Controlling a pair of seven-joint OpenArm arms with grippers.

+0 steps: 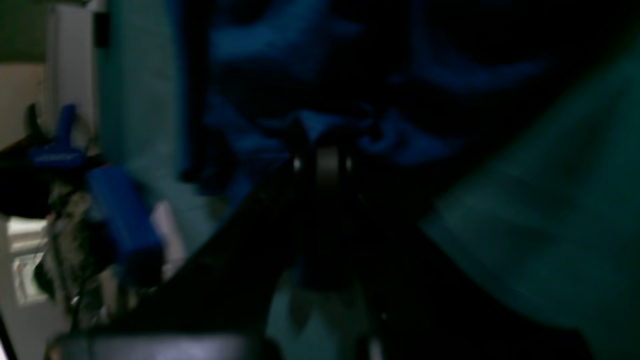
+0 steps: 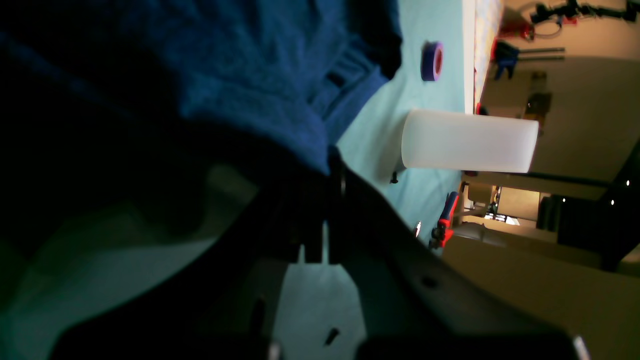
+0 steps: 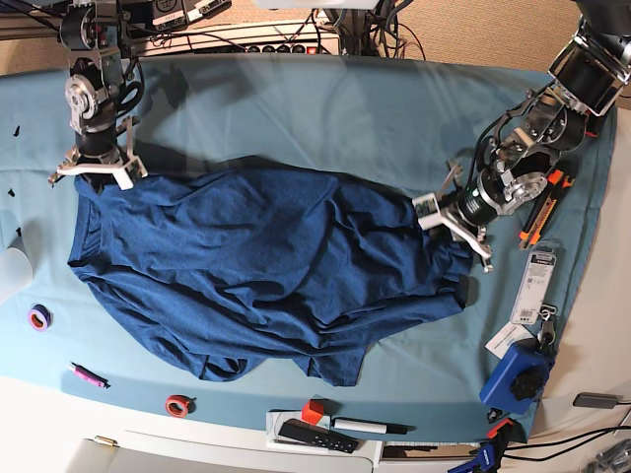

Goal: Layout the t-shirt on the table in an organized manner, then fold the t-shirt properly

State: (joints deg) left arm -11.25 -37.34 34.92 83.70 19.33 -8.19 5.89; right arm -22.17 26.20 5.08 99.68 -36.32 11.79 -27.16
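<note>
Across the teal tabletop the rumpled t-shirt lies spread, each pincer clenched on an opposite edge, right pincer at the far left, left pincer at the right, apparently to stretch it flat.

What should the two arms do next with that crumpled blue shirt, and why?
Probably pull apart and lift slightly. The right gripper and left gripper each pinch an opposite edge of the t-shirt, which lies wrinkled and bunched on the table; tension should flatten it.
</note>
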